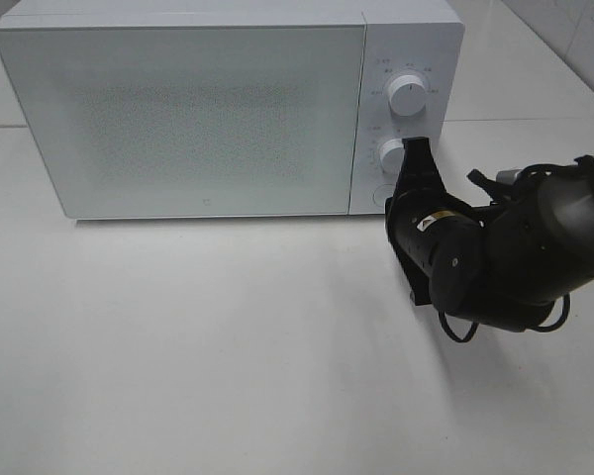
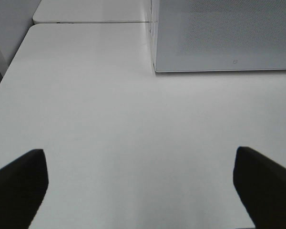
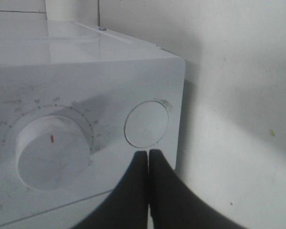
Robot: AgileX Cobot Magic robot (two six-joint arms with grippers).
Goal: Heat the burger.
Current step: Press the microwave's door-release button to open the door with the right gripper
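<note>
Since the fingers of the right gripper [image 3: 148, 153] sit together just beside the round button [image 3: 146, 124] of the microwave [image 1: 406, 40], press squarely at its centre, clear of the knob [image 3: 52, 152]. The left gripper [image 2: 140, 183] has its fingers apart; the burger is not in view, the door [image 1: 178, 109] shut.

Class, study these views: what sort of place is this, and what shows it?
Likely a robot test bench staged as a kitchen: a white microwave with dials stands, door shut, on a plain white table, and a black robot arm's right hand is at its controls.

Lab-like test bench: microwave [image 1: 198, 109] on bare white table [image 1: 228, 386].
</note>
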